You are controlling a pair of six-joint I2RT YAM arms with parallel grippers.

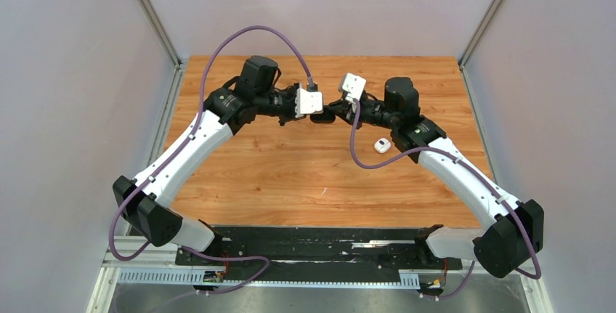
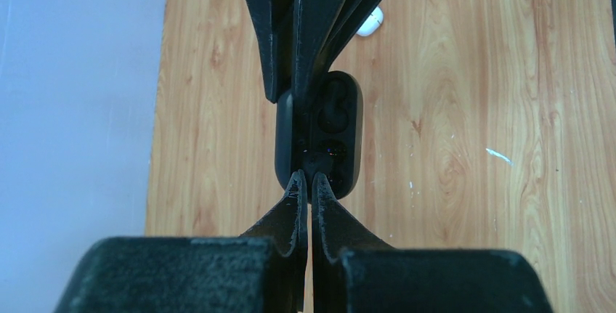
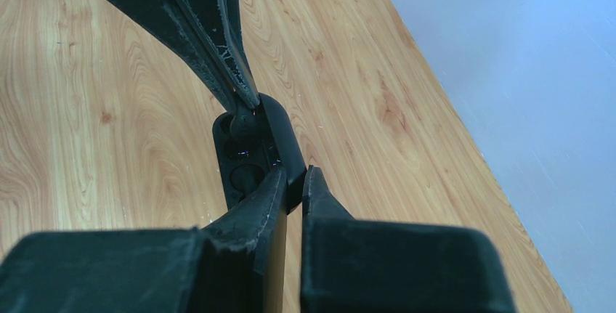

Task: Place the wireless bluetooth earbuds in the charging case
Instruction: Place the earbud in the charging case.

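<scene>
A black charging case [image 2: 335,133] hangs open above the wooden table, between both grippers. My right gripper [image 3: 294,179] is shut on the case's raised side wall [image 3: 285,144]; it comes in from the top in the left wrist view [image 2: 301,92]. My left gripper [image 2: 310,181] is shut, with its tips pressed together at the well nearest to it. In the right wrist view those tips [image 3: 247,104] rest on a dark round lump [image 3: 238,124] in the far well. I cannot tell whether the lump is one of the earbuds. The near well [image 3: 243,176] looks hollow.
A small white rounded object [image 1: 382,145] lies on the table under the right forearm, and shows partly behind the right fingers [image 2: 370,22]. Pale walls close in the table [image 1: 290,175] on the left, right and back. Purple cables loop over both arms.
</scene>
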